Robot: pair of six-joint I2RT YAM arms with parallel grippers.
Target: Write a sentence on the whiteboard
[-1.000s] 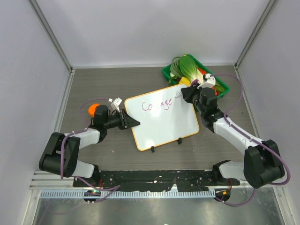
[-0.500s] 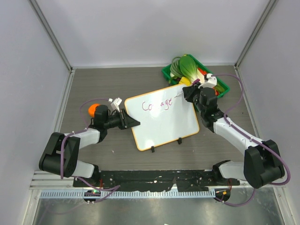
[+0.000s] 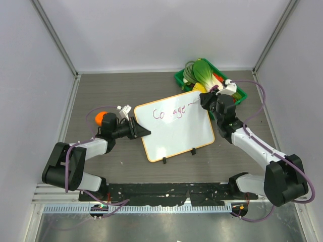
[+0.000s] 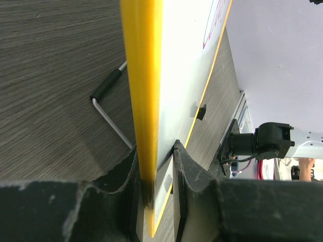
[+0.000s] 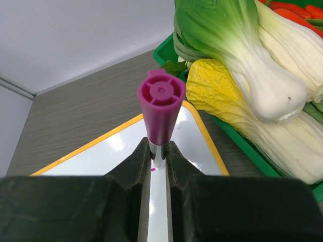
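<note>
On the grey worktop (image 3: 111, 91), right tool (image 3: 203, 102) is gripping a purple marker (image 5: 160, 108) at the orange-framed white whiteboard (image 3: 176, 136) top-right, just right of the pink handwritten sentence (image 3: 169, 113); left tool (image 3: 145, 132) is clamping its left edge.

Whiteboard (image 3: 176, 133): smooth glossy face, plastic-looking orange frame. Table (image 3: 101, 91): matt grey wood-grain. Marker (image 5: 160, 108): smooth purple plastic. Vegetables (image 5: 237, 45), 1 o'clock: glossy, plastic-looking.
</note>
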